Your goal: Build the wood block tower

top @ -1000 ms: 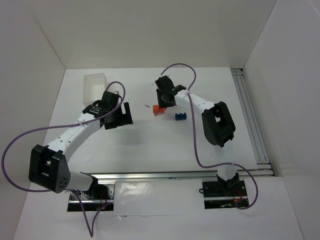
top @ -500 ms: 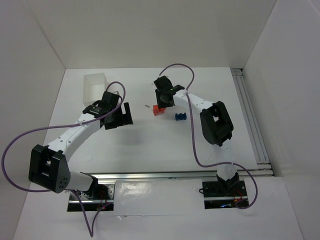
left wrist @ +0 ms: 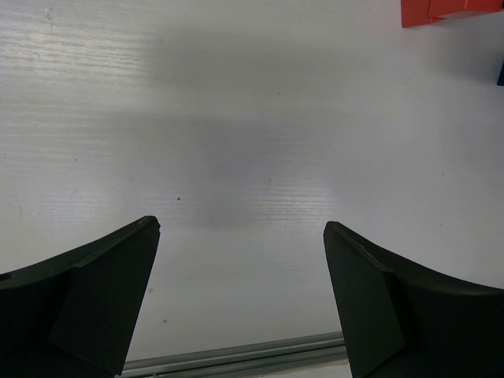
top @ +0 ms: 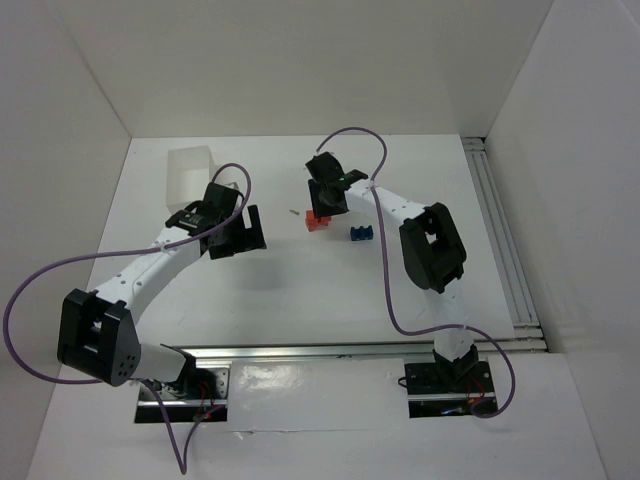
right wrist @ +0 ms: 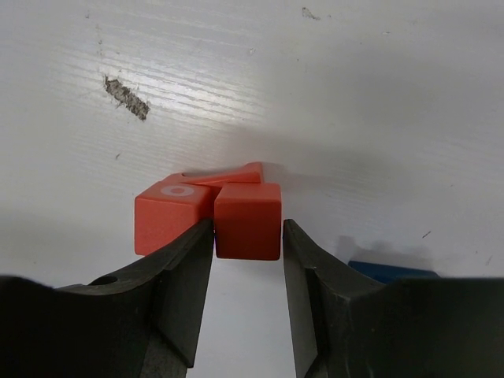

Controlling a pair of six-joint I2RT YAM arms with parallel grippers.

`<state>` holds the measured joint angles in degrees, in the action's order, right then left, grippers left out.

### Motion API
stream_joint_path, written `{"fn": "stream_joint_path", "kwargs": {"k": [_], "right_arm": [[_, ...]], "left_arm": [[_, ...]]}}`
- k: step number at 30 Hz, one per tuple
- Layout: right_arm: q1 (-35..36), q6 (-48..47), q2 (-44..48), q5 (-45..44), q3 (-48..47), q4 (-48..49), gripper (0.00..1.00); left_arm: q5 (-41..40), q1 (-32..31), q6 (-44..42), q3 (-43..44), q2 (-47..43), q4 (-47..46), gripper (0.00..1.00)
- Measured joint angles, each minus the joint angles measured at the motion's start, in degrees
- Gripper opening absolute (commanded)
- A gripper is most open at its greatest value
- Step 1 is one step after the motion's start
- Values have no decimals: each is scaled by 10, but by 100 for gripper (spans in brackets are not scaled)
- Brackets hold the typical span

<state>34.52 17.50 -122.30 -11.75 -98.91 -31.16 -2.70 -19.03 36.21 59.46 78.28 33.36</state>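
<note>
Red-orange paint marks three small wooden pieces bunched near the middle of the white counter. In the right wrist view, a red-orange wooden cube sits nearest the lens. A red-orange wooden block with a white ring on top touches it at 9 o'clock. A thin red-orange wooden slab lies tilted at their 12 o'clock; I cannot tell whether it rests on them or just behind them.

The right tool straddles the cube. One finger lies against the cube's 9 o'clock face and the other sits very close to its 3 o'clock face. I cannot tell whether the tool is clamped on the cube or just slack around it.

From above, a small blue wooden block lies on the counter at 3 o'clock from the red-orange cluster, near it but apart. The right wrist view shows only a blue sliver of this block, at 4 o'clock from the cube, behind the finger.

The left tool hangs at 9 o'clock from the cluster, well apart from it. Its fingers are spread wide with only bare counter between them. A corner of the red-orange pieces shows at 1 o'clock in its view.

A translucent white rectangular box stands at 10 o'clock from the left tool. A dark speck marks the counter at 11 o'clock from the cluster.
</note>
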Motion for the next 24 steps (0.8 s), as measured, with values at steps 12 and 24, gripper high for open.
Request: {"fn": "stream_joint_path", "kwargs": {"k": [12, 24], "right_arm": [[0, 0, 0, -7, -14, -9, 52], [3, -1, 1, -19, -41, -22, 95]], "left_arm": [[0, 0, 0, 0, 0, 0, 99], [0, 0, 0, 0, 0, 0, 99]]}}
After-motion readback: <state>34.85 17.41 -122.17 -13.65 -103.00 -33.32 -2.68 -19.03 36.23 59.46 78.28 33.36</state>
